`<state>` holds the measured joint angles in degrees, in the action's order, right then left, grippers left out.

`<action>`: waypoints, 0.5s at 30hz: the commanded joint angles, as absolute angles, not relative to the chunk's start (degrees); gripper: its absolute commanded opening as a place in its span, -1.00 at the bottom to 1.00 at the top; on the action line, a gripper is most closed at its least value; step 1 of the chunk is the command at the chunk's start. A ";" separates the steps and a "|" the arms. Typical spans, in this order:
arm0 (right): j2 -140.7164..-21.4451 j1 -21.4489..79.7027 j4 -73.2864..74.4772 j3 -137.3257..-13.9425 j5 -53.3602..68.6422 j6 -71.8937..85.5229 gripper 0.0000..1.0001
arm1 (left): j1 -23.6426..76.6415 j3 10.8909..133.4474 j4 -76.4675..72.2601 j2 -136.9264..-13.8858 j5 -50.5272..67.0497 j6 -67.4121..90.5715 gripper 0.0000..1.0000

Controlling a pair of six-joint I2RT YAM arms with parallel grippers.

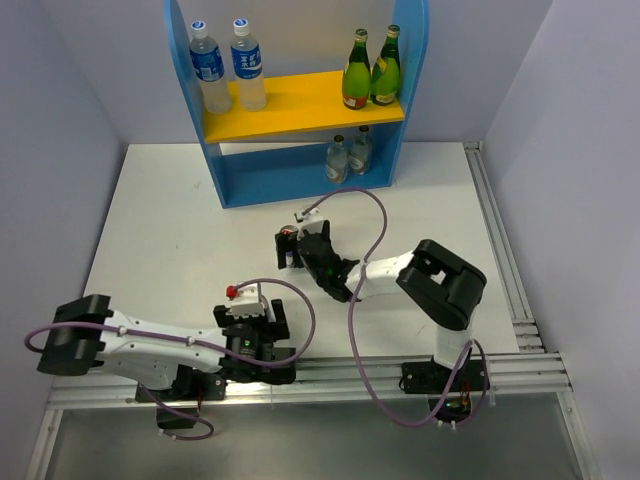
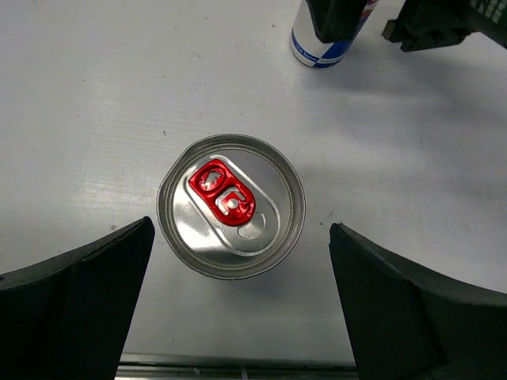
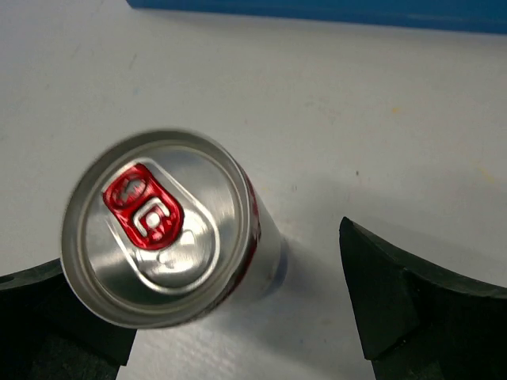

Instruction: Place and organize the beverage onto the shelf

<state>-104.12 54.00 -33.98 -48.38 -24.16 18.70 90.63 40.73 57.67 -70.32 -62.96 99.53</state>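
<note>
Two silver cans with red pull-tabs stand upright on the white worktop [image 1: 170,230]. The near can [image 2: 231,206] sits centred between the released left jaws, with gaps on both sides. The far can [image 3: 158,226] stands within the spread right jaws, close to one finger and clear of the other. The blue shelf [image 1: 178,40] stands farther back across open worktop.

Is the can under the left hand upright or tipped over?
Upright. The left wrist view looks straight down on the can, showing only its round lid and red tab.
</note>
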 commanded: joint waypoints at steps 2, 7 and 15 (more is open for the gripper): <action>-107.22 53.00 -40.60 -53.52 -27.33 16.00 0.97 | 89.57 41.92 57.49 -74.87 -68.99 105.04 0.99; -109.60 51.33 -40.26 -56.42 -27.86 16.34 0.31 | 85.88 41.40 54.07 -76.91 -71.10 102.94 0.99; -108.29 49.75 -38.76 -57.30 -27.77 16.08 -1.00 | 76.04 30.42 18.49 -66.45 -65.75 69.11 0.13</action>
